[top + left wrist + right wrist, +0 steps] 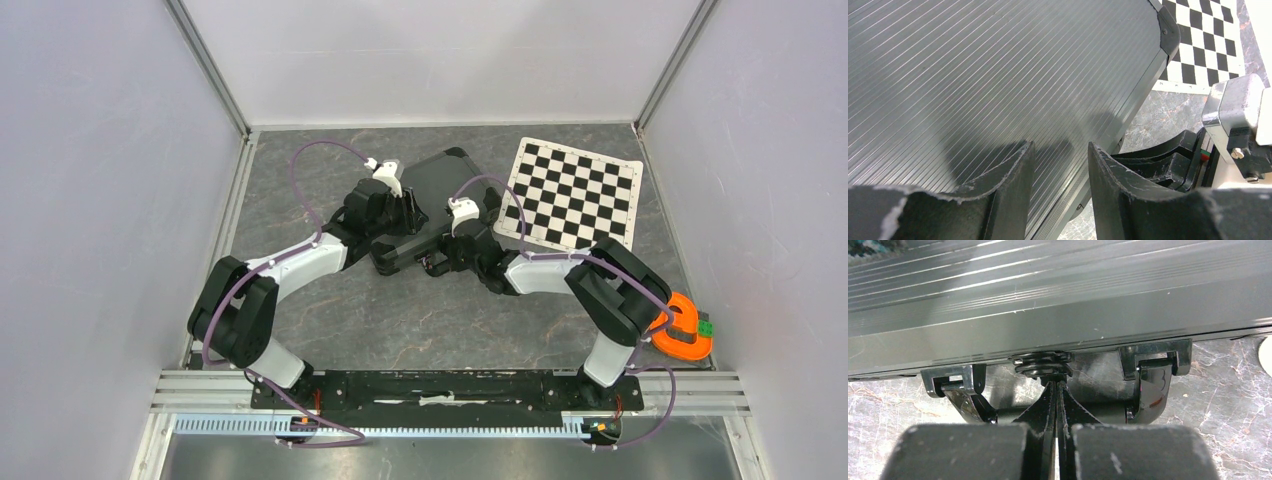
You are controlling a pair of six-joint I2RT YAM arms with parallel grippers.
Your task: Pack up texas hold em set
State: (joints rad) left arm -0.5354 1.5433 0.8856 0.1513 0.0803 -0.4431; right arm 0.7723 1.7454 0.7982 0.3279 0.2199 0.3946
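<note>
The black-grey briefcase (440,185) lies shut on the table, its ribbed lid (998,75) filling the left wrist view. My left gripper (405,210) is open just above the lid near its front edge, with nothing between the jaws (1060,150). My right gripper (440,262) is at the case's front side. Its fingers are pressed together (1055,385), with the tips against a small round latch (1043,362) under the front edge (1048,315), between the brackets of the black handle (1148,400). Chips, cards, button and dice are out of view.
The checkered chess mat (572,193) lies right of the case, touching its far right corner, and shows in the left wrist view (1208,40). The orange plastic object (683,328) sits at the right wall near the front. The cell walls close in on all sides.
</note>
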